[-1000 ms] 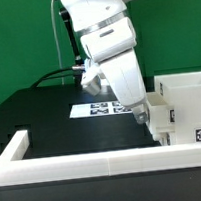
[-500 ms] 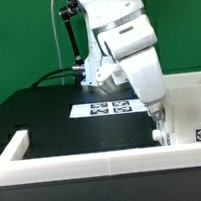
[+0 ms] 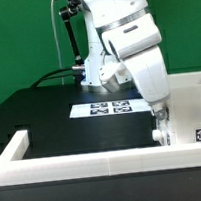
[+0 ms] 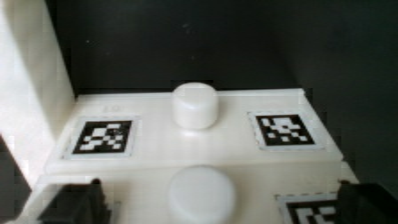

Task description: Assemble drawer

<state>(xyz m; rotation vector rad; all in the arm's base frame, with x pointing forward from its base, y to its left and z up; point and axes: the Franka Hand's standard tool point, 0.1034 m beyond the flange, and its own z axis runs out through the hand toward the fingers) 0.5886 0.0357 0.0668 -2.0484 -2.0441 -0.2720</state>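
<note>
The white drawer (image 3: 189, 104) stands on the black table at the exterior view's right, with a marker tag on its front. My gripper (image 3: 160, 128) hangs down right at the drawer's left side. In the wrist view two white drawer fronts carry three marker tags and two rounded white knobs, one farther off (image 4: 192, 104) and one close (image 4: 199, 190). My gripper (image 4: 217, 204) is open. Its dark fingertips (image 4: 71, 204) stand wide on either side of the close knob without touching it. The low white rail on the table runs beside the drawer fronts.
The marker board (image 3: 107, 109) lies flat on the table behind the gripper. A low white L-shaped rail (image 3: 85, 164) runs along the table's front edge and up the exterior view's left. A black cable trails at the back.
The arm has swung toward the exterior view's right, to the drawer, and has hardly moved in the last half second. The upper drawer has been pushed in, to the right.
</note>
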